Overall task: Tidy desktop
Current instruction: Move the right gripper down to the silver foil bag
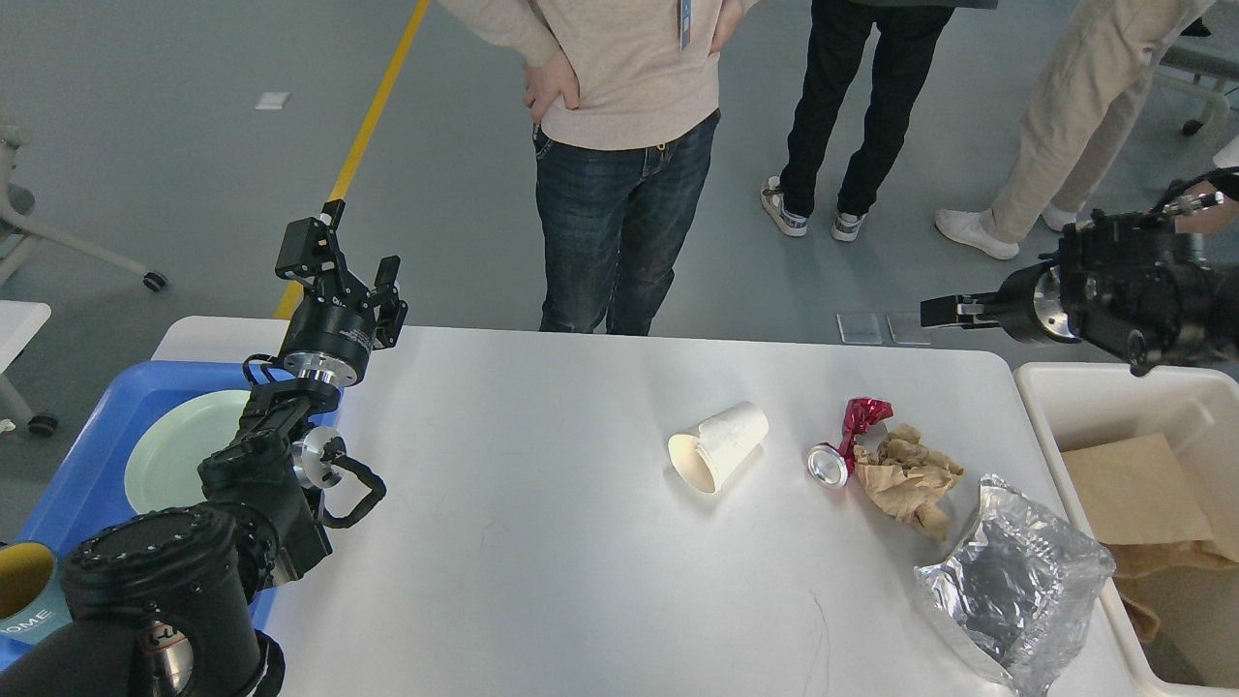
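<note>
The white desktop holds a paper cup on its side, a crushed red can, crumpled brown paper and a silver foil bag at the right. My left gripper is open and empty, raised over the far left corner. My right gripper points left above the far right corner, away from the litter. It is seen side-on, so its fingers cannot be told apart.
An off-white bin stands at the right edge with a brown paper bag lying in it. A blue tray at the left holds a pale green plate and a yellow cup. People stand behind the table.
</note>
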You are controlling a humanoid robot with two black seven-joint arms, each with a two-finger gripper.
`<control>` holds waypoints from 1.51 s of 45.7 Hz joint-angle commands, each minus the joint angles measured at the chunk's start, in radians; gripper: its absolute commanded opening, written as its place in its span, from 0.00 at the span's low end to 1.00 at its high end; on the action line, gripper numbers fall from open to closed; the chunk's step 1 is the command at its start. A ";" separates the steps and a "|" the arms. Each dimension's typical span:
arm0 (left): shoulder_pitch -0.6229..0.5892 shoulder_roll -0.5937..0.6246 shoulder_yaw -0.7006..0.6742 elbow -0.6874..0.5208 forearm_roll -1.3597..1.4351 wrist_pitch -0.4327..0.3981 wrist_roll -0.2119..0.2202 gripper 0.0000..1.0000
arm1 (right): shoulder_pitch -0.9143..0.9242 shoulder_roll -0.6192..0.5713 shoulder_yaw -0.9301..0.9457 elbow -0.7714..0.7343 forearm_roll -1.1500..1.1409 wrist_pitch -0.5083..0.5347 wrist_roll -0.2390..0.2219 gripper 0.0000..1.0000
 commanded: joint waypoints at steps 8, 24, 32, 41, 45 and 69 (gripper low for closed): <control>0.000 0.000 0.000 0.000 0.000 0.000 0.000 0.97 | 0.263 0.098 -0.006 0.217 0.003 0.415 0.004 1.00; 0.000 0.001 0.000 0.000 0.000 0.000 0.000 0.96 | 0.245 0.056 -0.046 0.323 0.002 0.419 0.002 1.00; 0.000 0.000 0.000 0.000 0.000 0.000 0.000 0.97 | 0.046 -0.020 -0.027 0.211 0.003 0.414 0.001 1.00; 0.000 0.000 0.000 0.000 0.000 0.000 0.000 0.96 | -0.159 -0.061 0.023 0.053 0.005 0.412 0.001 1.00; 0.000 0.000 0.000 0.000 0.000 0.000 0.000 0.96 | -0.218 -0.083 0.088 0.019 0.014 0.390 0.001 1.00; 0.000 0.000 0.000 0.000 0.000 0.000 0.000 0.97 | -0.404 -0.092 0.152 0.015 0.017 0.080 0.001 0.99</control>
